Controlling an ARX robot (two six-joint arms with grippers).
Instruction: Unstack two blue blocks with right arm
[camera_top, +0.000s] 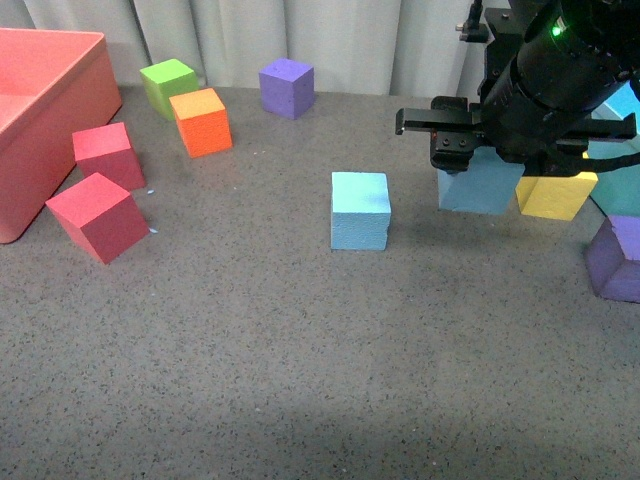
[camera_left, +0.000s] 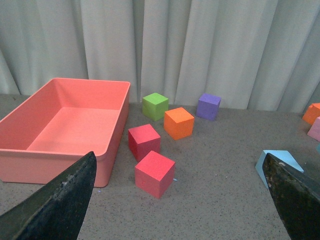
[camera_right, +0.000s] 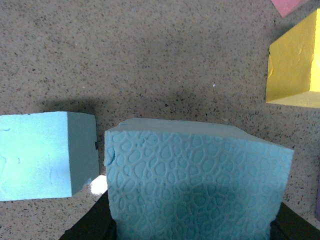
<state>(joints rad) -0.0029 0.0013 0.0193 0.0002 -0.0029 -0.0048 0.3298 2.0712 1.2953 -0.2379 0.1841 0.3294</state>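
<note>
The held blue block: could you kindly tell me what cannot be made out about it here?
- Front view: the right claw covers the top of the held blue block, hiding the grip.
- Right wrist view: the block runs off the picture edge.

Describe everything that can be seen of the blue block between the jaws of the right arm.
The held blue block is a light sky-blue cube, seemingly foam, matte, with a pebbled pattern on the face toward the right wrist camera. The jaws of the right gripper press two opposite sides. In the front view it is slightly tilted, right of the other blue block and apart from it, close beside a yellow cube. It is held clear of the table.
</note>
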